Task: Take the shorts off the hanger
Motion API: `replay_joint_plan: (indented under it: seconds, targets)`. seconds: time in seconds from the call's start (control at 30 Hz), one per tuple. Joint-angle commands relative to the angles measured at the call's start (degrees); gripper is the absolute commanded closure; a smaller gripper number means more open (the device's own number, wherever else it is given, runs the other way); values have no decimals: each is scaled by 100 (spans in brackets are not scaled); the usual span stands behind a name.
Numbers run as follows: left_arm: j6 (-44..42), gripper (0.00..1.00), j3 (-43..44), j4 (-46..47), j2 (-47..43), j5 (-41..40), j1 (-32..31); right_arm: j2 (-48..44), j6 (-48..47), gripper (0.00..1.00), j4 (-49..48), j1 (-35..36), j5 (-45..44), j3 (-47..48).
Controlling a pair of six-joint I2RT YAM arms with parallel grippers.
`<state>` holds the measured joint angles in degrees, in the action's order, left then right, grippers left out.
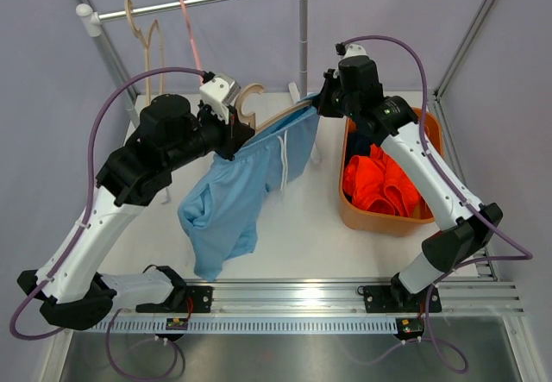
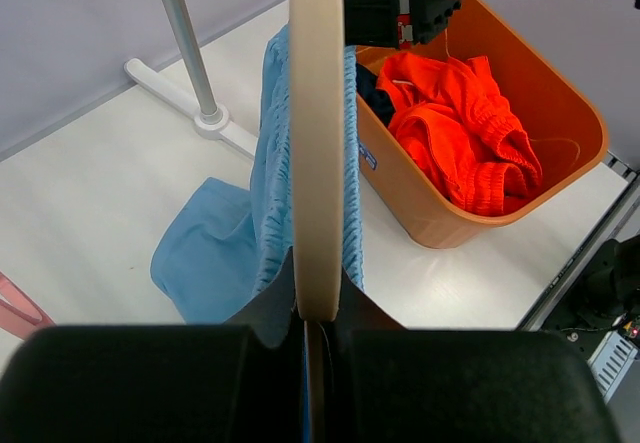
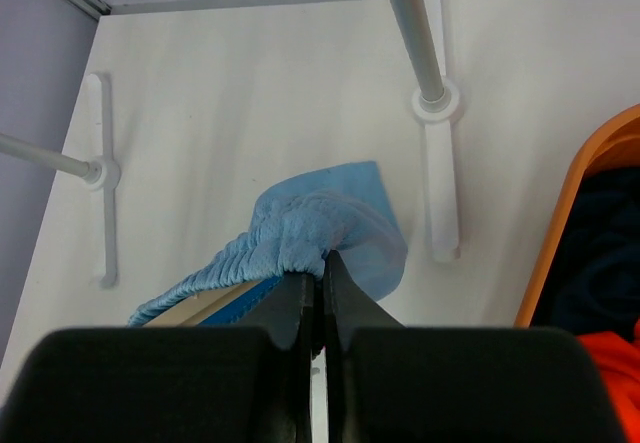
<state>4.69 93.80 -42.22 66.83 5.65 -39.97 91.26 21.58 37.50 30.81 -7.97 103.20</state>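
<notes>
The light blue shorts [image 1: 246,184] hang by their waistband on a pale wooden hanger [image 1: 259,110] held above the table. My left gripper [image 2: 318,308] is shut on the hanger [image 2: 317,143], whose bar runs straight out from its jaws with the blue shorts [image 2: 265,193] draped over it. My right gripper [image 3: 322,271] is shut on the far end of the blue waistband [image 3: 305,225], at the hanger's tip [image 1: 317,104]. The bright orange shorts [image 1: 379,185] and the dark navy shorts [image 1: 360,139] lie in the orange basket [image 1: 379,222].
A white clothes rack stands at the back, its rail [image 1: 198,1] carrying empty wooden hangers [image 1: 151,41] and a pink hanger [image 1: 191,33]. Its right post [image 1: 304,37] rises just behind the right gripper. The basket [image 2: 560,153] sits right of the shorts.
</notes>
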Motion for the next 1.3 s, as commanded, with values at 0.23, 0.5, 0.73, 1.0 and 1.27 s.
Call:
replay_joint_plan:
  seconds: [0.23,0.5,0.73,1.0,1.27]
  targets:
    - [23,100,-81,380,-521,244,-46,251,-146,100,-119,-541,-109,17]
    - [85,100,-11,425,-706,164,-46,216,-137,100,-251,-655,-21,-265]
    - [120,100,-98,609,-891,59,-46,243,-49,100,-348,-664,356,-344]
    - [208,100,-99,803,-952,358,-46,208,-49,100,-454,-673,559,-458]
    - [226,100,-125,882,-1014,367,-46,216,-23,100,-471,-664,647,-432]
